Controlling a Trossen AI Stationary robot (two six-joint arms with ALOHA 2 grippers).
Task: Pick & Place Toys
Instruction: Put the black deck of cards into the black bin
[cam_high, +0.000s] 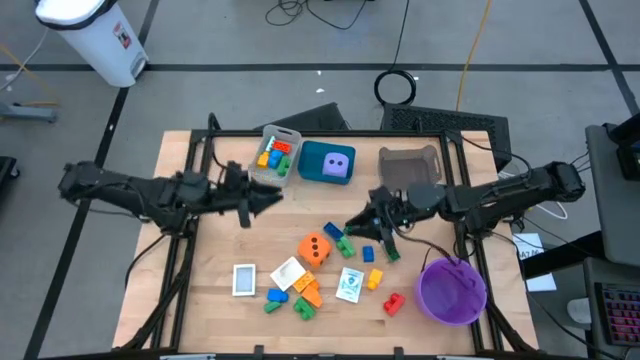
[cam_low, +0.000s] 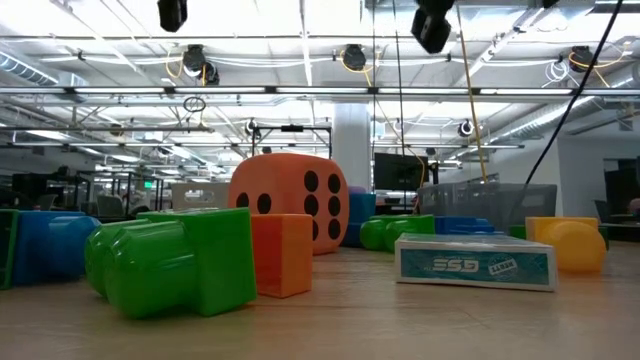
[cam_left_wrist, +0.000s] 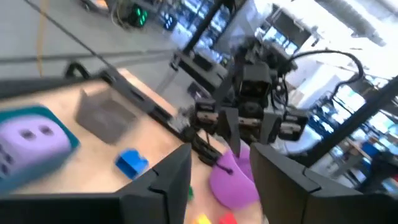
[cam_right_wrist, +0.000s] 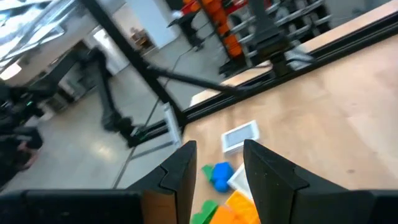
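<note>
In the high view the left gripper (cam_high: 272, 200) hangs above the tabletop (cam_high: 215, 255) at centre left, just below the grey tray (cam_high: 279, 153), its tip pointing toward the middle; its own wrist view shows two dark fingers (cam_left_wrist: 163, 186) set apart with nothing between them, so it is part open and empty; the loose toys lie to its lower right, well clear of it. The right gripper (cam_high: 352, 226) sits near the centre, at the left end of an arm that enters from the right edge; its fingers (cam_right_wrist: 180, 174) stand a little apart with no toy visible between them; a blue brick (cam_high: 334, 232) and a green brick (cam_high: 346, 245) lie just beside its tip, and the orange die (cam_high: 315, 248) lies just to its lower left.

Containers run along the upper middle of the high view; the grey tray holds several small bricks in red, yellow, blue and green; the teal tray (cam_high: 327, 163) holds the purple die (cam_high: 339, 167); the brown tray (cam_high: 410, 165) shows nothing in it; the purple bowl (cam_high: 451, 291) at lower right also looks empty.

White cards (cam_high: 244, 280) and more bricks are scattered along the lower middle; in the low view a flat teal-banded card box (cam_low: 475, 264) carries lettering too blurred to read with confidence.
</note>
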